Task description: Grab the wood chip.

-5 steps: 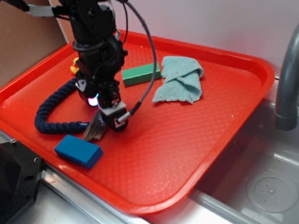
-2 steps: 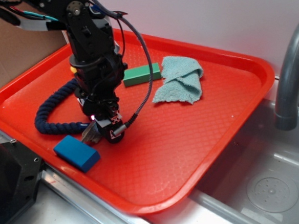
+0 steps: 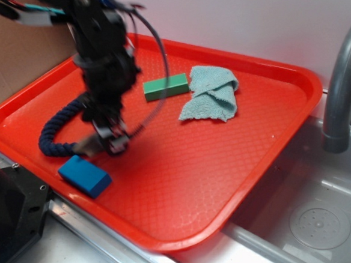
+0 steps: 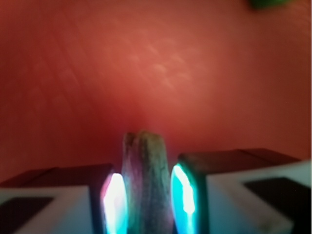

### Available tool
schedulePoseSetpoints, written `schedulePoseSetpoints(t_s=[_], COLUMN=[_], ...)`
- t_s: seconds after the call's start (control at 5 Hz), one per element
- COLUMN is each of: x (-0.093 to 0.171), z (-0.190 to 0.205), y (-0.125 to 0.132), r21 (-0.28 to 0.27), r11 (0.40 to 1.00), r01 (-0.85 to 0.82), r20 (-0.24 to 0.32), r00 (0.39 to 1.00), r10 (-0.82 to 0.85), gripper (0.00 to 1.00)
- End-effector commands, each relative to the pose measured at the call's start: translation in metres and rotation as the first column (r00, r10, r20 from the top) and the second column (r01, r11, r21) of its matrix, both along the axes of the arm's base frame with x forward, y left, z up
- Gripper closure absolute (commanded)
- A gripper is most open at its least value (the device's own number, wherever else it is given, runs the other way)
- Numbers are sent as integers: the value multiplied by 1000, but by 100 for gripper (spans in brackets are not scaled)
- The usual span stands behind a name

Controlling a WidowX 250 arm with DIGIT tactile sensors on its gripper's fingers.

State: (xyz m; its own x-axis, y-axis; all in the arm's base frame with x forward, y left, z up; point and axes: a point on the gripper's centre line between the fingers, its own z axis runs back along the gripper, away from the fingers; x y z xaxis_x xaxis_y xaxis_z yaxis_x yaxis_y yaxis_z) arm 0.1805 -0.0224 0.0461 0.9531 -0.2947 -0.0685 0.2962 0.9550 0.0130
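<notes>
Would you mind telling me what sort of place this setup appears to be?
Probably a mock kitchen counter for robot trials: a red tray sits beside a metal sink with a grey faucet, and the pincer grips a wood chip.

One red tray (image 3: 272, 131) carries the lot. On it lie two smooth blocks: one green block (image 3: 166, 86) and one blue block (image 3: 84, 176). There is one wood chip (image 4: 146, 185), seen between the two fingers (image 4: 187, 192) of the one gripper (image 4: 146, 200). One dark blue rope (image 3: 58, 130) curls on the tray, and one teal cloth (image 3: 212, 93) lies crumpled. Beside the tray stands one grey faucet (image 3: 341, 90) over one sink (image 3: 314, 218).
</notes>
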Motion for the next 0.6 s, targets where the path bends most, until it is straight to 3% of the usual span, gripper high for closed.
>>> schedulePoseSetpoints(t_s=[0.0,0.2,0.4], x=[19,19,16], z=[112,160,200], y=[63,71,79], r21=[-31,-65,-62], r11=[999,998,998], r01=[-32,-14,19], r20=[174,152,114], r00=[984,988,993], r10=[37,24,-12], gripper=[100,100,100])
